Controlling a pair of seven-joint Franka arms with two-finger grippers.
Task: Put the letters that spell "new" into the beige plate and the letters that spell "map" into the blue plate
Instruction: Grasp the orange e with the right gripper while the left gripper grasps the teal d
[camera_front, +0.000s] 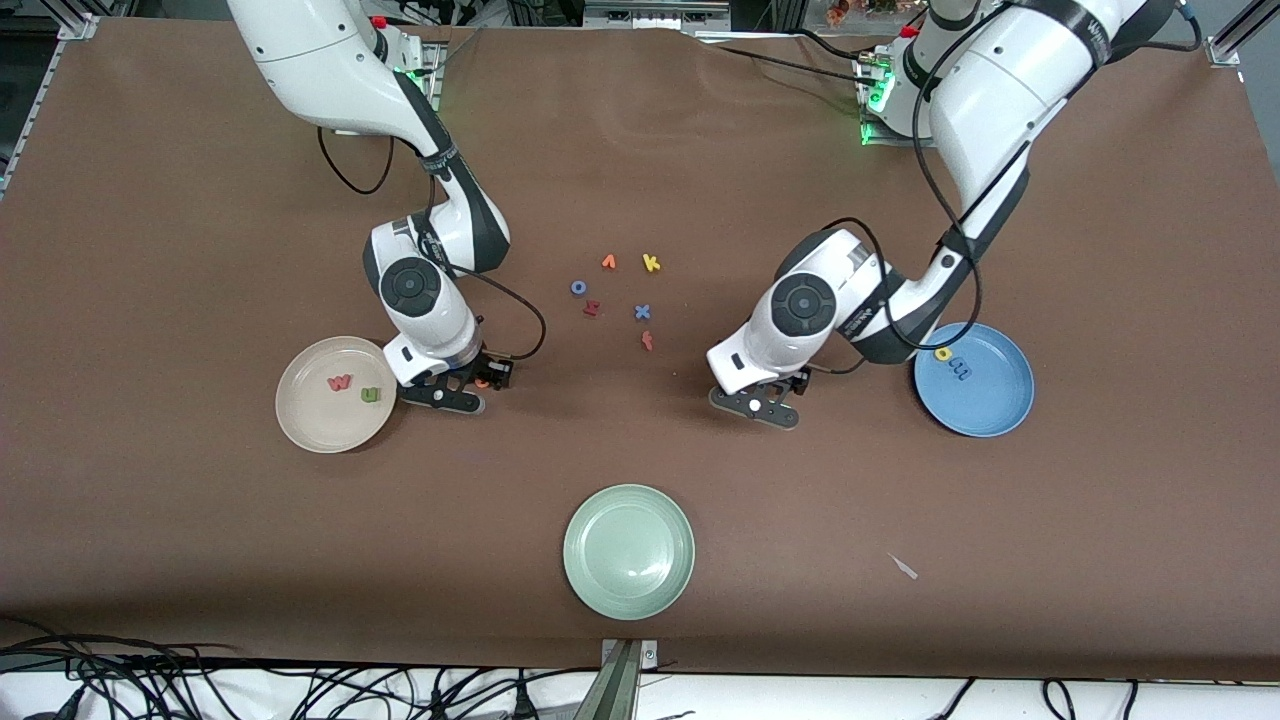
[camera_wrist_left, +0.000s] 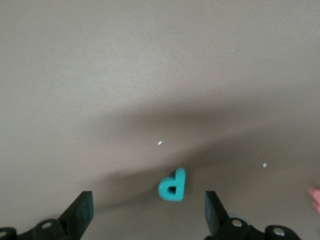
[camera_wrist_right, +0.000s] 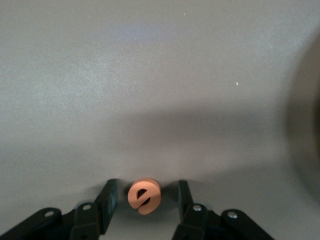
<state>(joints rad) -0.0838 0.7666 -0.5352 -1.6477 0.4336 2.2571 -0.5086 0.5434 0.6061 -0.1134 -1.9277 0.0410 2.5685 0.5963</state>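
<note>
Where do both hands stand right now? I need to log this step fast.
Left hand: open, over the teal "p" on the table, not holding it.
Right hand: fingers around the orange "e"; a firm grip cannot be told.

A brown mat covers the desk (camera_front: 180, 560). Aluminium frame bars (camera_front: 75, 18) stand at the desk's corners by the robot bases. Black cables (camera_front: 300, 690) lie tangled on the white floor along the desk's edge nearest the front camera, around a metal bracket (camera_front: 625, 675).
</note>
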